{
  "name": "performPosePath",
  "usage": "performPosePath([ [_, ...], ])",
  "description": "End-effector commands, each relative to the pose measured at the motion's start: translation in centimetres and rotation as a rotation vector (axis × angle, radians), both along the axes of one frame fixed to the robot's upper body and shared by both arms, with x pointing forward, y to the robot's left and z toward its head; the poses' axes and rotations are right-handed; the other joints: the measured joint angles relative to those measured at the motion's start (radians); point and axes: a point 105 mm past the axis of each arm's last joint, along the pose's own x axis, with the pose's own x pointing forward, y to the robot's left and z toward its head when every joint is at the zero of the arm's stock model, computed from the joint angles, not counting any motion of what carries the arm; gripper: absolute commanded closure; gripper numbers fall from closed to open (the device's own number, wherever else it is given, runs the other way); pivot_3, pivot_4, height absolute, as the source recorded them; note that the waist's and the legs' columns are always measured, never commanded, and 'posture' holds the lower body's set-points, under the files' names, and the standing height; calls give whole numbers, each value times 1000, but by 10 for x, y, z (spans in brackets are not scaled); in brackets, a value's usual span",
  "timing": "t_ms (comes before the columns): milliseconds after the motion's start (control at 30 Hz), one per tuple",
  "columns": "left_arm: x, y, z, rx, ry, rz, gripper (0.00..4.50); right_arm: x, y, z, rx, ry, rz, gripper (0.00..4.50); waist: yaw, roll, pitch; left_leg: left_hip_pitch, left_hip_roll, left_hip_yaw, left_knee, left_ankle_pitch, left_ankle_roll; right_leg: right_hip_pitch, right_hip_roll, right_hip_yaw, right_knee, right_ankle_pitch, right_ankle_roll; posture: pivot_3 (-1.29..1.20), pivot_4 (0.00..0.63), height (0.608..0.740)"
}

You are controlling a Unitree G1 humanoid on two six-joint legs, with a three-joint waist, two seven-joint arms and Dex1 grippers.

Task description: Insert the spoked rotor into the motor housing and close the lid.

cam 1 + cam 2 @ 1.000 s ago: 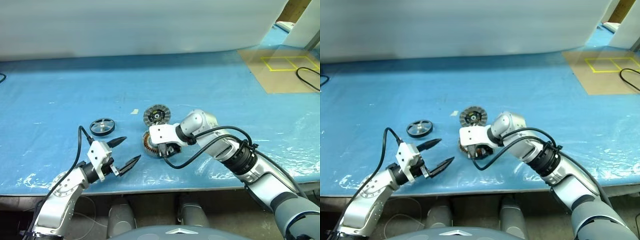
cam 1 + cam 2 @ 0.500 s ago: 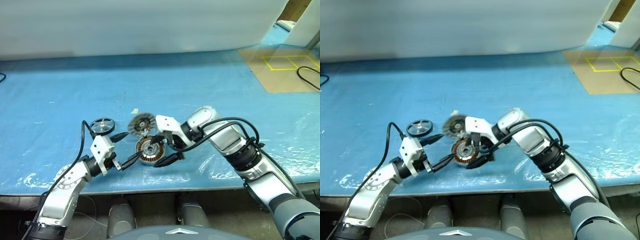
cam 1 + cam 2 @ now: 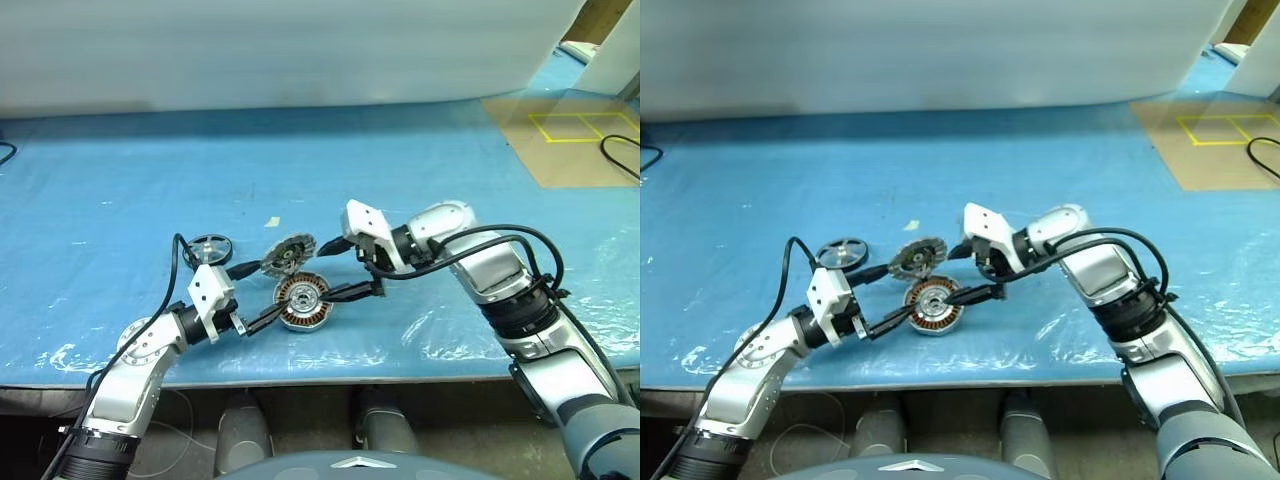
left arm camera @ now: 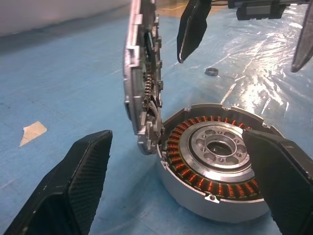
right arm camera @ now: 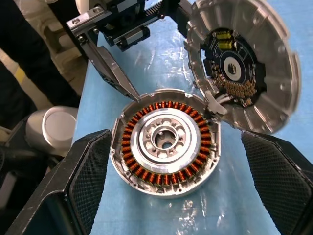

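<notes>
Black fingers spread wide on both sides: the left gripper [image 3: 262, 293] and the right gripper [image 3: 352, 268] flank the motor housing [image 3: 303, 303], gripping nothing. It lies flat on the blue table cover [image 3: 420, 170], copper windings up, its lid [image 3: 286, 254] tilted up at the far edge. Left of that sits the spoked rotor [image 3: 210, 249].

A counter [image 3: 120, 170] under glossy blue sheeting is carrying the motor housing [image 3: 302, 303] near its front edge, the lid [image 3: 284, 253] standing tilted beside it, 1 spoked rotor [image 3: 208, 247] lying flat nearby, and 1 tape scrap [image 3: 270, 222].
</notes>
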Motion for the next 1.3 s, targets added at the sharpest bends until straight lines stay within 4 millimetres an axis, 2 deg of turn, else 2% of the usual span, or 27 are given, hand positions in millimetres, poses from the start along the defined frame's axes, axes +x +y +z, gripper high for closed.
performPosePath([
  [33, -3, -2, 7, -14, -20, -21, 0, 3, -9, 13, 54, -109, -9, 40, 0, 0, 0, 0, 0, 0, 0, 0, 0, 0, 0, 0, 0, 0, 0, 0, 150, 740],
  [200, -4, 0, 7, -14, -10, -31, 0, 12, -25, 7, 61, -146, -95, 40, -3, 0, 0, 0, 0, 0, 0, 0, 1, 0, 0, 0, 0, 0, 0, 0, 150, 740],
  [567, -7, 2, 8, -22, -2, -42, 0, 31, -41, 8, 145, -139, -249, 40, -3, 0, 0, 0, 0, 0, 0, -1, 1, 0, 0, 0, 0, 0, 0, 0, 150, 740],
  [800, -9, 1, 8, -22, -1, -36, 0, 45, -60, 7, 227, -225, -381, 40, -2, 0, 0, -1, 0, 0, 0, -1, 1, 0, 0, 0, -1, 0, 0, 0, 150, 740],
  [967, -9, -1, 5, -22, 6, -38, 0, 36, -75, -12, 197, -221, -357, 40, -1, 0, 0, -2, 0, 0, 0, -1, 2, 0, 0, -1, -2, 0, 0, 0, 150, 740],
  [1067, -7, -4, 6, -29, 7, -45, 0, 34, -86, -18, 259, -144, -434, 40, -2, 0, 0, -1, 0, 0, 0, -2, 3, 0, 0, -1, -2, 0, 0, 0, 150, 740],
  [1300, -5, -6, 9, -27, 5, -57, 0, 32, -117, -46, 204, -117, -548, 40, -3, 0, 0, -1, 0, 0, 0, -2, 3, 0, 0, -1, -2, 0, 0, 0, 150, 740],
])
